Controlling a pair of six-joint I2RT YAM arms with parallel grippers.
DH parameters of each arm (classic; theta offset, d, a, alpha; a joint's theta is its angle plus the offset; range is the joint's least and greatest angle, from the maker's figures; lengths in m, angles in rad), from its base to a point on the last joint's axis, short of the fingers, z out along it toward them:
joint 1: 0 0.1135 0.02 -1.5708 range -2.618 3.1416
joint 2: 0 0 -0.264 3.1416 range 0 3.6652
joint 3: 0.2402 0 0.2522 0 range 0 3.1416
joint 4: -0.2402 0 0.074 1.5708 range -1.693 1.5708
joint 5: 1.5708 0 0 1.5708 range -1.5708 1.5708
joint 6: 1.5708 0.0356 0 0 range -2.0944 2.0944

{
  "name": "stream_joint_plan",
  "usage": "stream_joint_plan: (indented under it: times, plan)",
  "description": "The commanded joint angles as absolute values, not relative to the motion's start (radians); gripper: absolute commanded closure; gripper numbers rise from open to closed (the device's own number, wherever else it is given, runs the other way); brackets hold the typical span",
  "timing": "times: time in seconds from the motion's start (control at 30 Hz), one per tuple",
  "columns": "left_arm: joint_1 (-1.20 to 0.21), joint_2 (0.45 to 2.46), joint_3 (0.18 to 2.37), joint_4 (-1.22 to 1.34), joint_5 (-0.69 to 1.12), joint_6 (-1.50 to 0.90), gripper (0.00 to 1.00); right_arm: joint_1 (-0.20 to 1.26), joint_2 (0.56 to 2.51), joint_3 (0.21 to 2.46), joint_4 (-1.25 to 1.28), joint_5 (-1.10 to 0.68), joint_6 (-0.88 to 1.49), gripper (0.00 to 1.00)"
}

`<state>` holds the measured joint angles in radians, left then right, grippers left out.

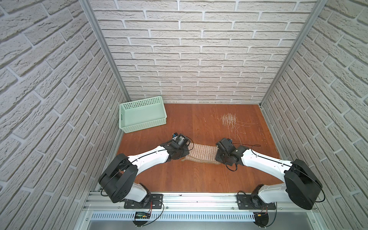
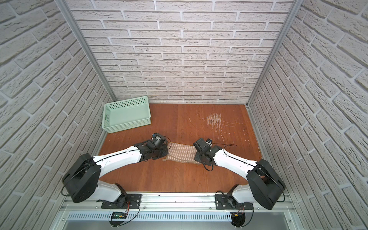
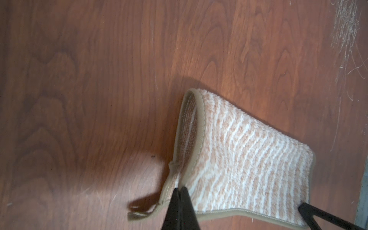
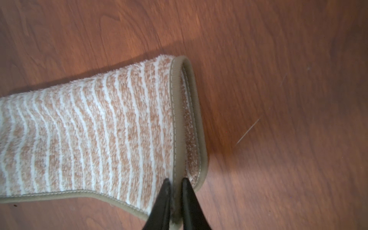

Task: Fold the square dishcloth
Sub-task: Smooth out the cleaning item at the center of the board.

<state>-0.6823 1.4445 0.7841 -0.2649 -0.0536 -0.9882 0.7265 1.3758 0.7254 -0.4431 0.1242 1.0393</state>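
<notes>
The square dishcloth (image 1: 203, 152) (image 2: 181, 152), tan with thin white stripes and beige edging, hangs stretched as a doubled strip between my two grippers near the table's middle. In the left wrist view my left gripper (image 3: 181, 188) is shut on the dishcloth (image 3: 239, 159) at the corner beside its small loop (image 3: 139, 214), which dangles over the wood. In the right wrist view my right gripper (image 4: 176, 180) is shut on the beige edging of the dishcloth (image 4: 99, 129), pinching the upper layer's hem. Both ends curl open, showing two layers. In both top views the wrists hide the fingertips.
A mint-green basket (image 1: 142, 114) (image 2: 127, 114) stands empty at the back left corner. Pale scratches (image 1: 229, 119) mark the wooden table (image 1: 199, 179) at the back right. Brick-patterned walls close three sides, and a metal rail (image 1: 199, 201) runs along the front edge.
</notes>
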Motion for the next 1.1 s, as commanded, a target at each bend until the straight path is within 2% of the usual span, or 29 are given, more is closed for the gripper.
stream_joint_plan:
  times: [0.0, 0.13, 1.07]
  plan:
    - [-0.689, 1.432, 0.795, -0.262, -0.059, -0.980, 1.00, 0.734, 1.387, 0.740, -0.462, 0.147, 1.029, 0.92]
    - [-0.689, 1.433, 0.795, -0.259, -0.057, -0.978, 1.00, 0.735, 1.390, 0.748, -0.479, 0.168, 1.022, 0.97]
    - [-0.746, 1.486, 0.791, -0.204, -0.018, -1.012, 1.00, 0.735, 1.360, 0.739, -0.546, 0.275, 1.010, 0.97]
